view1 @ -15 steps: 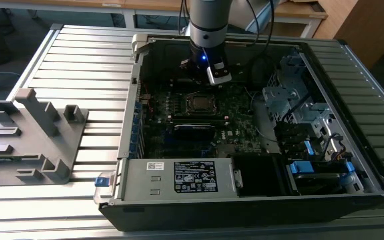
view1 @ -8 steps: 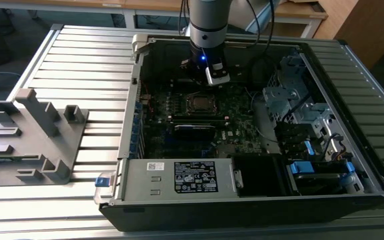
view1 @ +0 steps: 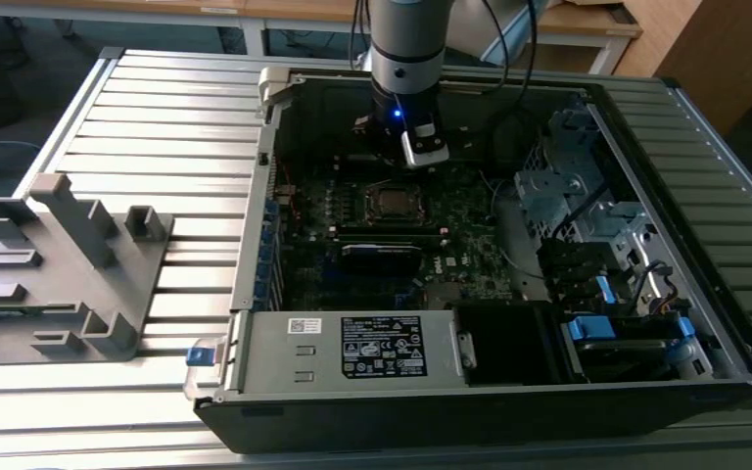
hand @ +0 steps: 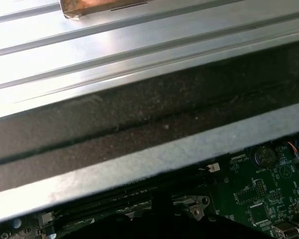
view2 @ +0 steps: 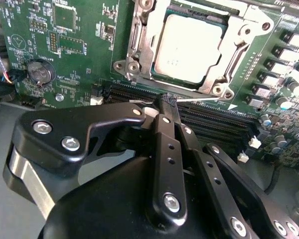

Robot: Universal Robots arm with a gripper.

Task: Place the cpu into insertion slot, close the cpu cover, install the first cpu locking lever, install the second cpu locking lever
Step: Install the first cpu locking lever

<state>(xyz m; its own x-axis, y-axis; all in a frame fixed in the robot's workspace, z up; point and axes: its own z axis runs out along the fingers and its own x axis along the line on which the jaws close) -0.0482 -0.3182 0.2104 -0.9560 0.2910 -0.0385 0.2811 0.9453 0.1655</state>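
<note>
Gripper [view2: 167, 101] fingers closed together, holding nothing.
Tips just beside insertion slot [view1: 387, 201]; cpu [view2: 189, 47] seated under lowered cpu cover [view2: 141, 45].

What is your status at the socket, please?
Gripper shut, tips beside the insertion slot. Cpu seated, cpu cover down over it. Nothing between.

Robotics lab or workshop: an opened desktop computer case [view1: 481, 423] lies under a robot arm [view1: 409, 44] on a slatted aluminium table [view1: 167, 117], a grey plastic fixture [view1: 63, 257] at left, wooden desks [view1: 594, 23] at the far side.
</note>
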